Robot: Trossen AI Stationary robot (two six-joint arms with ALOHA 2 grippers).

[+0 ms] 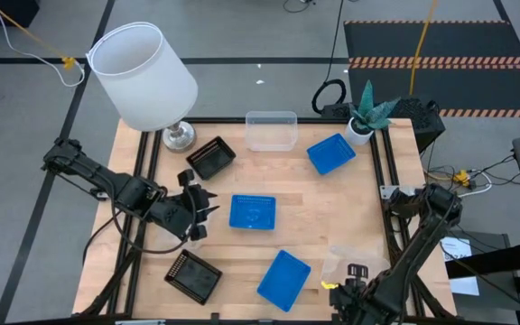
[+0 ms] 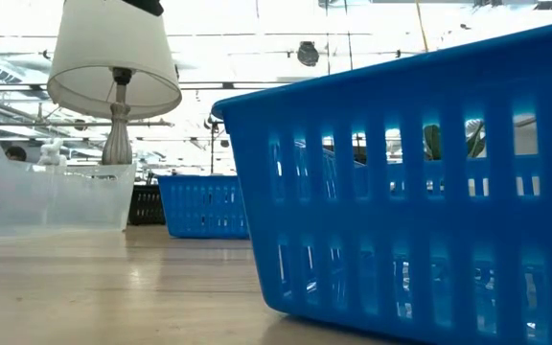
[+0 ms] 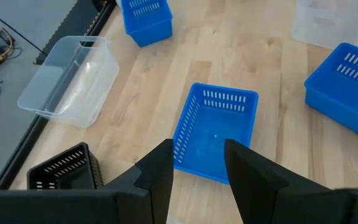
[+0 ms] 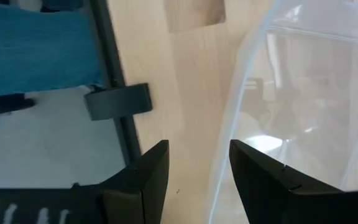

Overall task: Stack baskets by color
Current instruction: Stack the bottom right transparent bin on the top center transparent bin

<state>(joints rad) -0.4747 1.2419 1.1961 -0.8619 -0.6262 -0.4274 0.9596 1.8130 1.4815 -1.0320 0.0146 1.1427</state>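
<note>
Baskets lie spread over the wooden table [image 1: 332, 217]. Blue baskets sit at the centre [image 1: 253, 212], at the far right [image 1: 330, 153] and at the near edge [image 1: 283, 279]. Black baskets stand at the far left [image 1: 210, 158] and near left [image 1: 192, 275]. One clear basket [image 1: 271, 129] is at the far edge, another [image 1: 343, 260] at the near right. My left gripper [image 3: 197, 146] hangs open above the table, just left of the centre blue basket [image 3: 216, 127]. My right gripper [image 4: 194, 149] points down, open. Its fingers stand on either side of the near-right clear basket's rim [image 4: 225, 143].
A white lamp [image 1: 147, 77] stands at the far left corner and a small potted plant [image 1: 364, 117] at the far right corner. The black table frame [image 4: 114, 93] runs close beside my right gripper. In the low view the near blue basket [image 2: 410, 192] fills the foreground.
</note>
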